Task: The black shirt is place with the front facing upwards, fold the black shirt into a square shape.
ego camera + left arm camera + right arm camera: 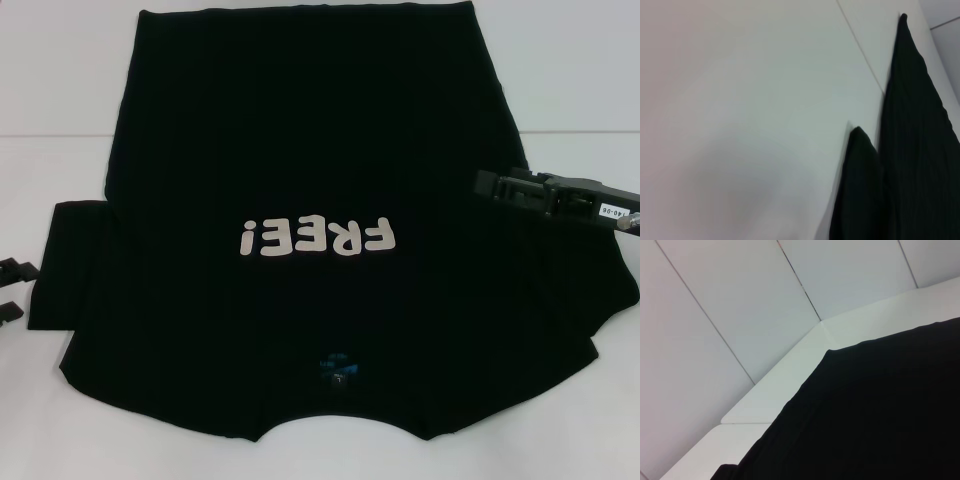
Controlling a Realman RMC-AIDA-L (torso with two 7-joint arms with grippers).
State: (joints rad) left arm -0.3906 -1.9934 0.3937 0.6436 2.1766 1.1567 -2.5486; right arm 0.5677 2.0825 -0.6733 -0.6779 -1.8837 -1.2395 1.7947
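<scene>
black shirt [300, 150] front up, off-white "FREE!" lettering [318, 237], blue neck label [337, 372]

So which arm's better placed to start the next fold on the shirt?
Probably the left. The right gripper is high over the black shirt, above its right side near that sleeve. The left gripper sits at the table's left edge, just off the left sleeve, barely in the head view.
</scene>
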